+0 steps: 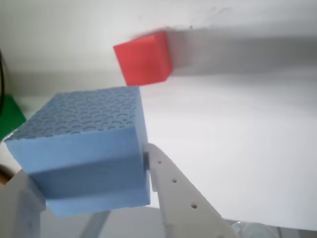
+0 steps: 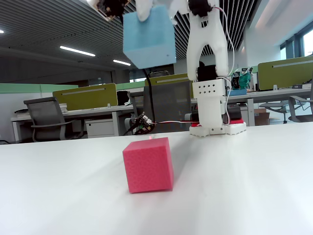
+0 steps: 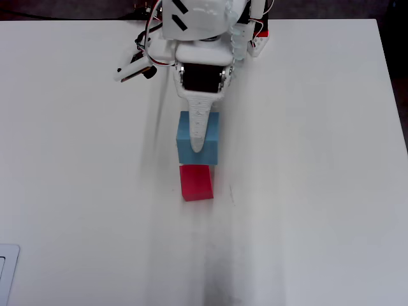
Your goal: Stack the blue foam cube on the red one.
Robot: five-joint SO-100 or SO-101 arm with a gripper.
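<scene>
My gripper (image 2: 154,11) is shut on the blue foam cube (image 2: 149,39) and holds it high above the white table (image 2: 254,191). The red cube (image 2: 148,165) sits on the table below it. In the overhead view the blue cube (image 3: 210,145) hangs just on the base side of the red cube (image 3: 196,182), and their edges meet. One white finger (image 3: 198,127) lies across the blue cube's top; my gripper (image 3: 197,146) hides the other. In the wrist view the blue cube (image 1: 84,148) fills the lower left between my gripper's (image 1: 84,166) fingers, with the red cube (image 1: 143,58) beyond it.
The arm's white base (image 2: 215,128) stands at the table's far edge with cables (image 2: 146,125) beside it. A green thing (image 1: 10,116) shows at the wrist view's left edge. A white object (image 3: 6,268) lies at the overhead view's lower left corner. Office desks and chairs stand behind.
</scene>
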